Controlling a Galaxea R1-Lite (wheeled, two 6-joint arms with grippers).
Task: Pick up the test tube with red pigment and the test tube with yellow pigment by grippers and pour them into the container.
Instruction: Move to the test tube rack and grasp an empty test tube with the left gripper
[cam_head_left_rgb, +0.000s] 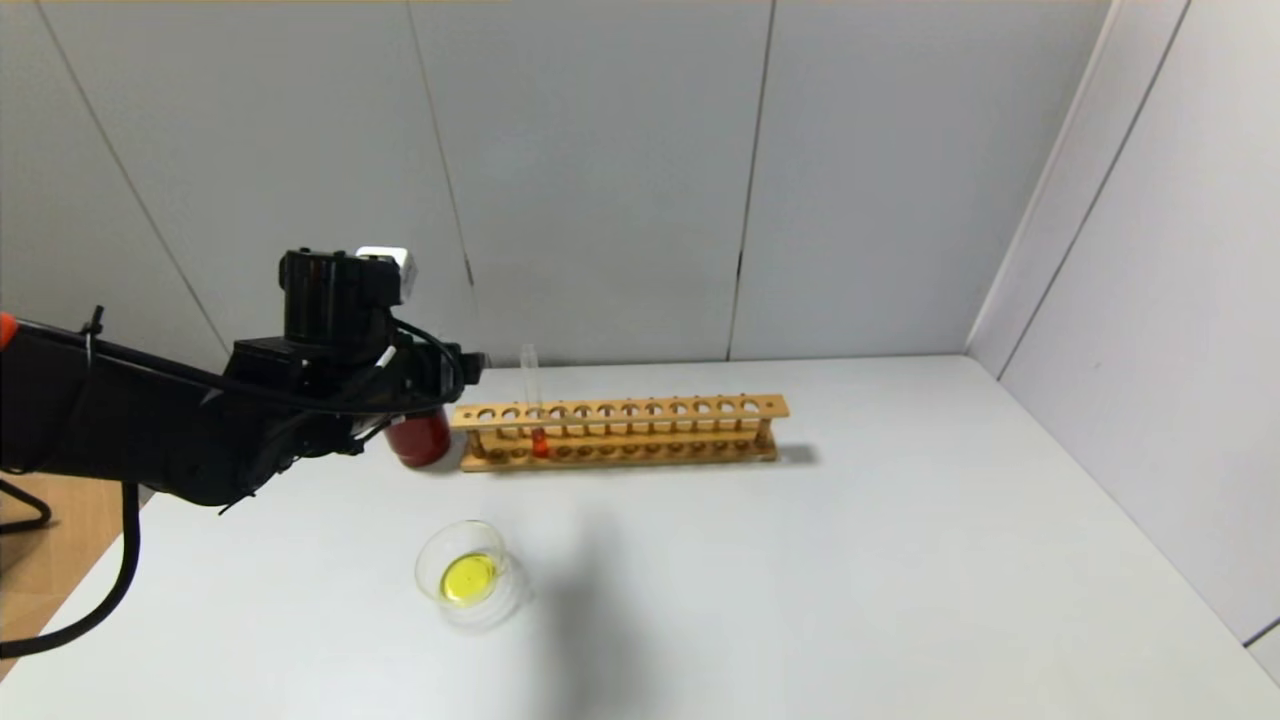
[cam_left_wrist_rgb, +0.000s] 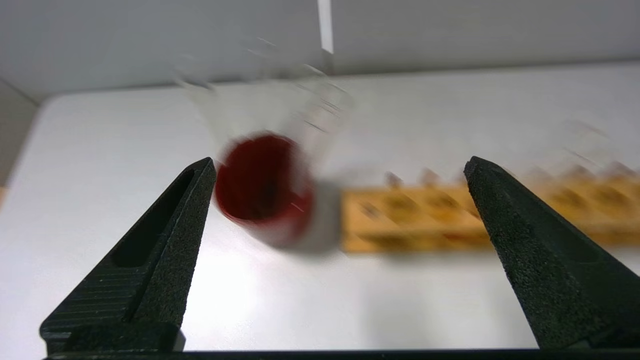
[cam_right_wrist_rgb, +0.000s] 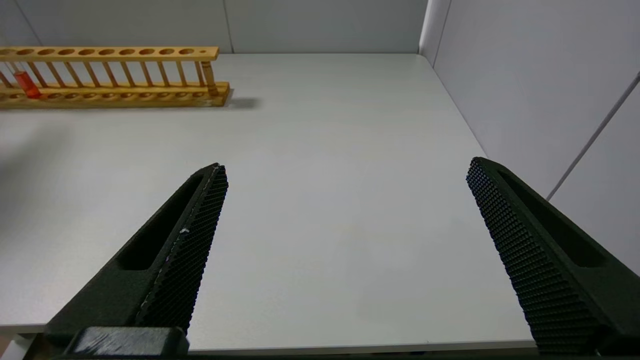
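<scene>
The test tube with red pigment (cam_head_left_rgb: 537, 420) stands upright in the wooden rack (cam_head_left_rgb: 640, 409), near its left end; it also shows in the right wrist view (cam_right_wrist_rgb: 25, 84). No tube with yellow liquid is in view. The container (cam_head_left_rgb: 466, 572), a clear glass dish near the table's front left, holds yellow liquid. My left gripper (cam_head_left_rgb: 468, 366) is open and empty, held above the table next to a dark red cup (cam_head_left_rgb: 420, 440); in the left wrist view (cam_left_wrist_rgb: 340, 161) the cup (cam_left_wrist_rgb: 260, 185) sits near one finger. My right gripper (cam_right_wrist_rgb: 346, 164) is open and empty over the table's near right part.
Blurred clear glass rises from the dark red cup in the left wrist view. The rack (cam_left_wrist_rgb: 440, 215) runs across the back of the white table (cam_head_left_rgb: 850, 580). Grey walls close the back and right sides (cam_head_left_rgb: 1150, 250).
</scene>
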